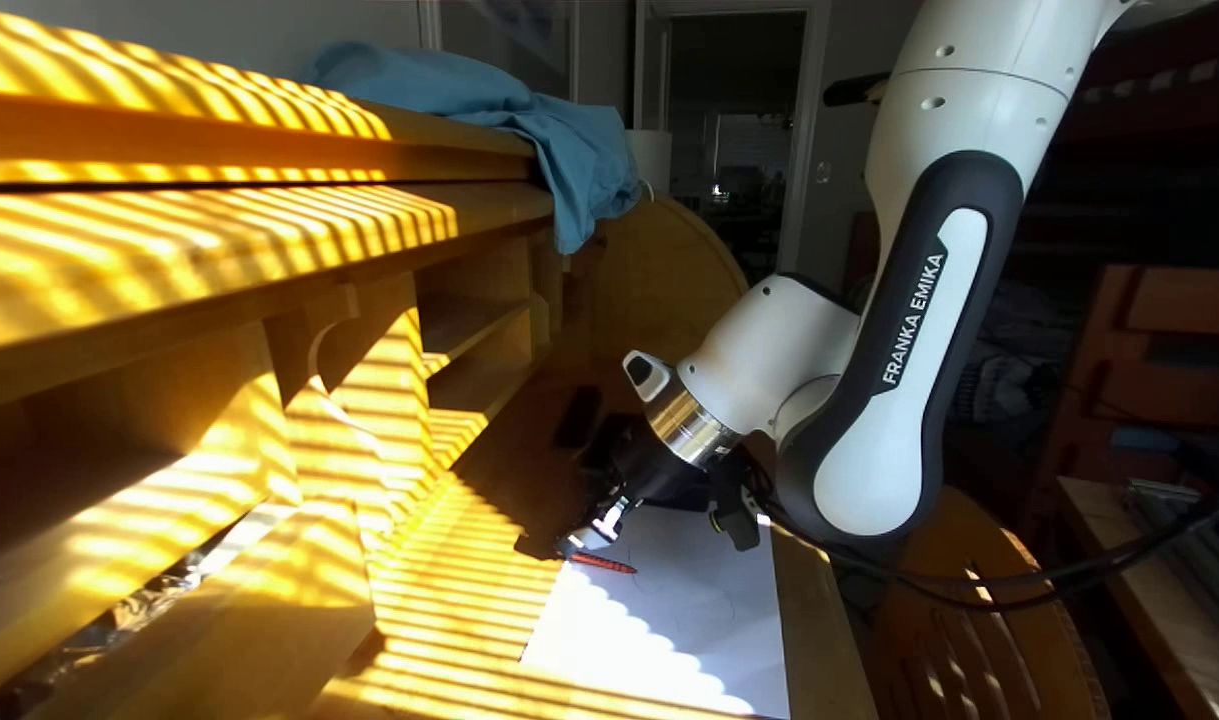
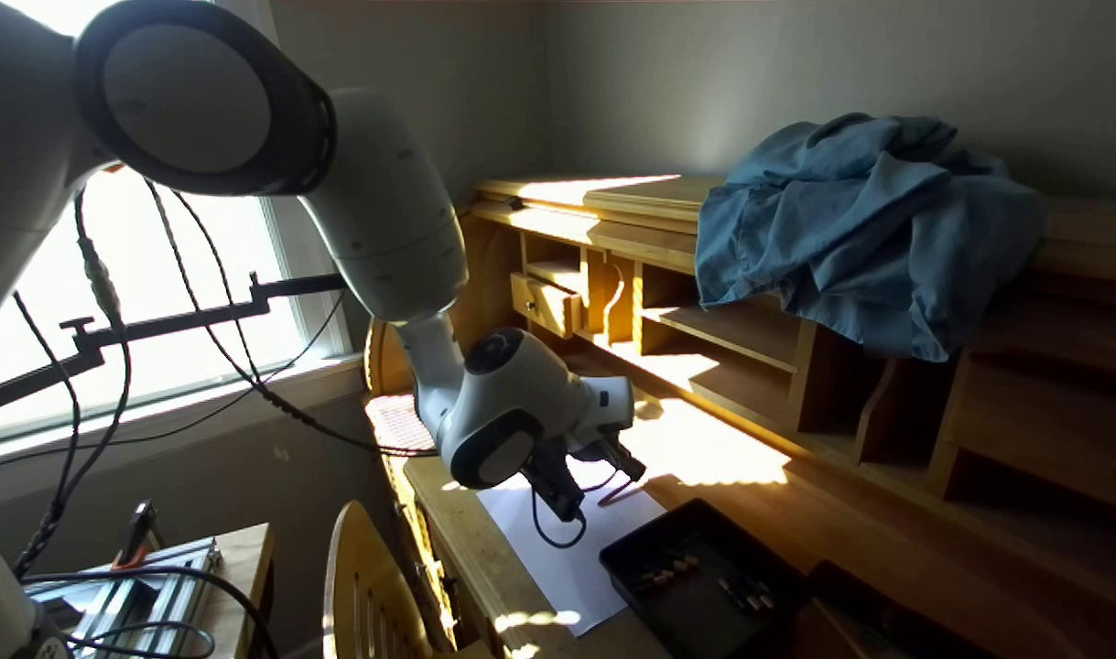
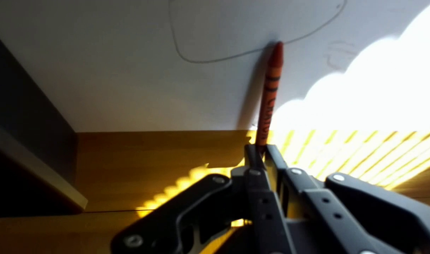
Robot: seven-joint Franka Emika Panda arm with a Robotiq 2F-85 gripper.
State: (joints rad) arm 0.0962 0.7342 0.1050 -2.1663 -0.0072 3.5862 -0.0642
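Observation:
My gripper [image 3: 260, 151] is shut on the lower end of a red-orange crayon [image 3: 270, 93]. The crayon points away from the fingertips over a white sheet of paper [image 3: 140, 81]. Its tip lies at a thin curved line [image 3: 215, 61] on the paper, and its shadow meets it near the tip. I cannot tell for certain whether the tip touches. In both exterior views the gripper [image 1: 569, 548] [image 2: 635, 471] is low over the paper [image 1: 709, 620] [image 2: 544, 545] with the crayon [image 1: 604, 564] [image 2: 615, 493] in it. Faint reddish marks show on the paper in the wrist view.
A black tray [image 2: 620, 560] with several small pieces stands beside the paper. The wooden desk's shelves [image 1: 354, 340] [image 2: 750, 334] rise behind, with a blue cloth [image 1: 579, 150] [image 2: 850, 220] draped on top. A wooden chair [image 1: 969, 600] [image 2: 361, 567] stands at the desk's front.

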